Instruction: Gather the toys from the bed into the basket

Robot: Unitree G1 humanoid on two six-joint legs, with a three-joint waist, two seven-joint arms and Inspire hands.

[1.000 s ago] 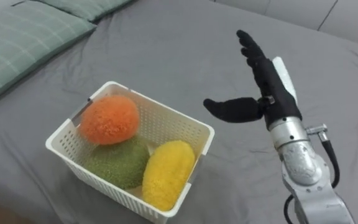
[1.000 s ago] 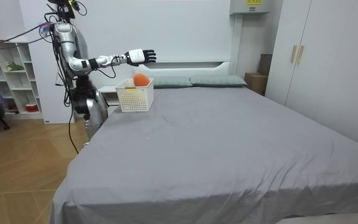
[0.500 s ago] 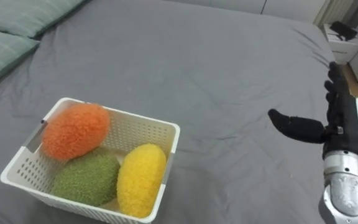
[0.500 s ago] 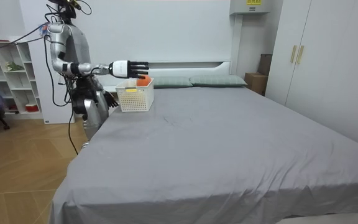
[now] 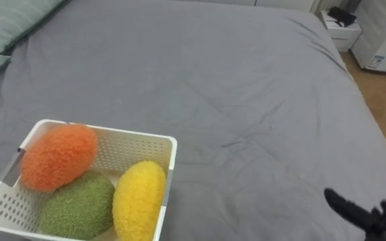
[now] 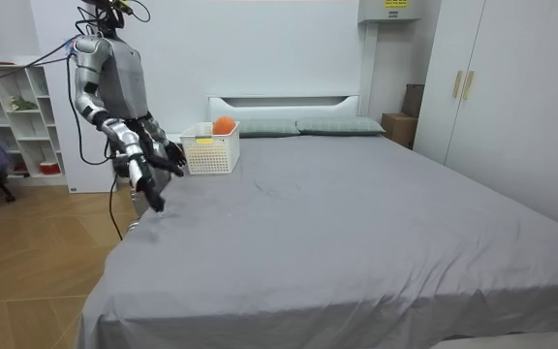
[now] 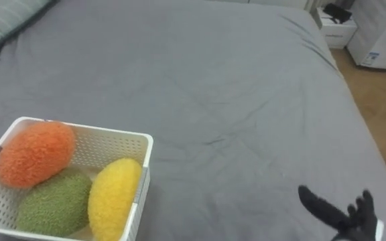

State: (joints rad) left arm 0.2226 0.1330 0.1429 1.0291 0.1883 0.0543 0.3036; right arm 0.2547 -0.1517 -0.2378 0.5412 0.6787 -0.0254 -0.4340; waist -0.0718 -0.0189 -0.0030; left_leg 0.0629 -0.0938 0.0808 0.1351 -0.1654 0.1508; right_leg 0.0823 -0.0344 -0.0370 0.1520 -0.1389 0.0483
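Fuzzy egg-shaped orange toy (image 5: 57, 156), green toy (image 5: 78, 209) and yellow toy (image 5: 138, 199) packed side by side in the white perforated plastic basket (image 5: 106, 130) on the grey bed (image 5: 213, 80), hence nothing loose to grasp, with the black right hand (image 5: 355, 211) low and well apart, fingers spread open, empty.

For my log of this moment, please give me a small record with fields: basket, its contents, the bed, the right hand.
basket: white basket, standing on the bed at the lower left of the eye views
contents: orange toy, green toy and yellow toy, all inside
bed: grey sheet, lightly creased
right hand: right hand open, empty, low at the right, apart from the basket
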